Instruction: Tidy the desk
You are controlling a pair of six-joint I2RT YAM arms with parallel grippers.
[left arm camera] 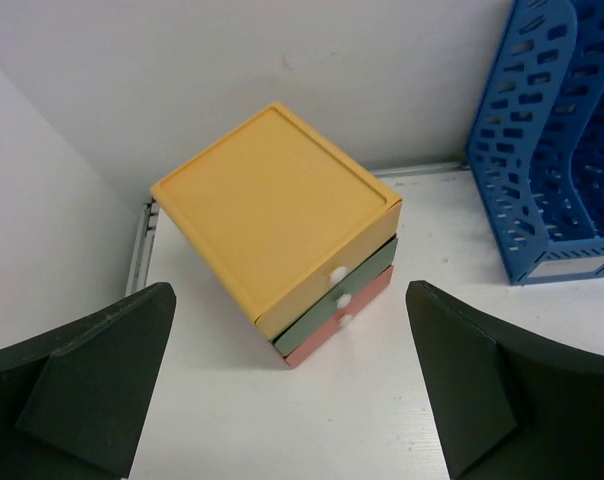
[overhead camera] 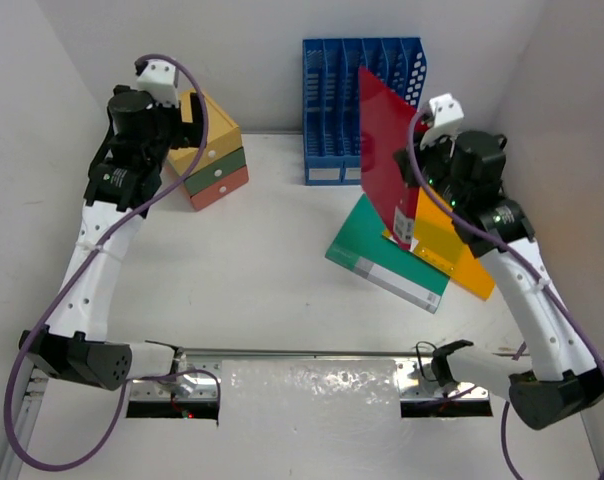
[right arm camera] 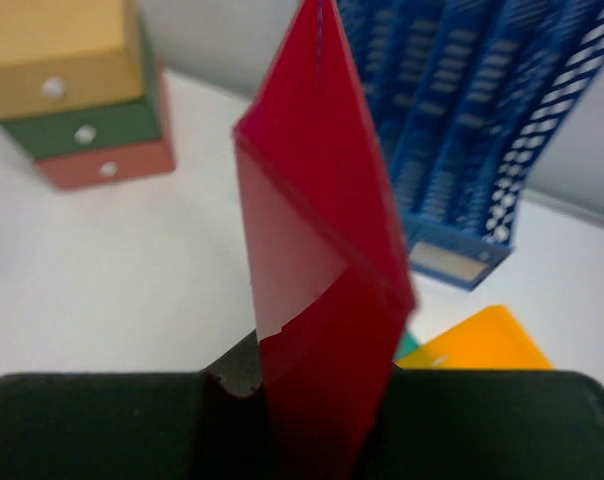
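Note:
The white desk (overhead camera: 262,270) holds a blue slotted file rack (overhead camera: 357,105) at the back. My right gripper (overhead camera: 414,200) is shut on a red folder (overhead camera: 387,150) and holds it upright on edge, just in front of the rack; it also shows in the right wrist view (right arm camera: 322,260). Under it lie a green folder (overhead camera: 382,262) and an orange folder (overhead camera: 457,255). My left gripper (overhead camera: 177,125) is open and empty, above the yellow-green-orange drawer box (overhead camera: 214,152), which stands in the middle of the left wrist view (left arm camera: 282,225) with its fingers (left arm camera: 92,370) wide apart.
White walls close in the desk on three sides. A metal rail (overhead camera: 302,352) runs along the near edge, with a crinkled clear sheet (overhead camera: 307,400) below it. The drawer box stands at the back left corner, its drawers shut.

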